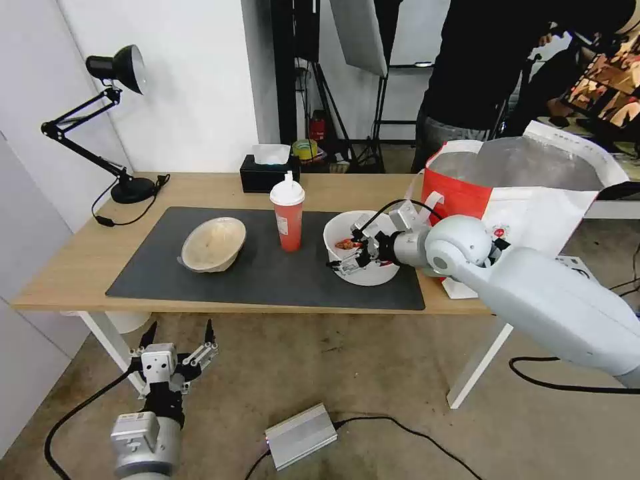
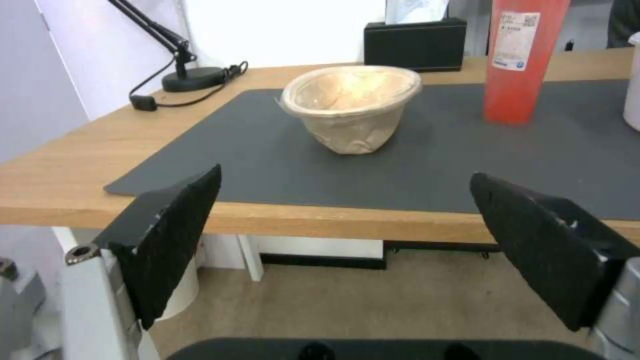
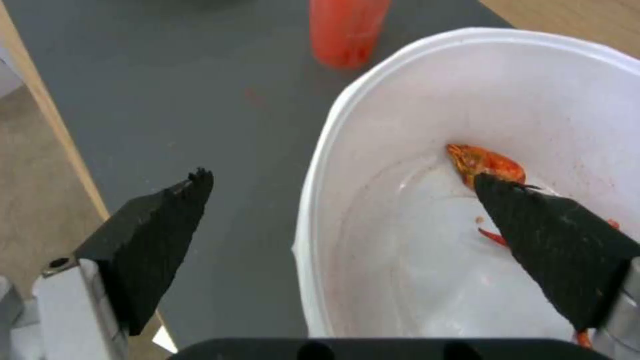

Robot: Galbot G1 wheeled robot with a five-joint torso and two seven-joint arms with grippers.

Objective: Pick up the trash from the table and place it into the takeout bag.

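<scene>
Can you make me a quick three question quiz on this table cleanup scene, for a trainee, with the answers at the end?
1. True or false: the right gripper is shut on the red drink cup.
2. Which item stands between the beige bowl and the white bowl on the dark mat?
3. Multiple choice: the left gripper is A) over the mat, B) inside the takeout bag, C) open, below the table edge.

Key: 1. False: it is open, straddling the white bowl's rim, one finger inside. 2. The red drink cup. 3. C.

Right tool [image 1: 349, 259] reaching forward, jaws spread, left tool [image 1: 179, 337] parked low, spread
</scene>
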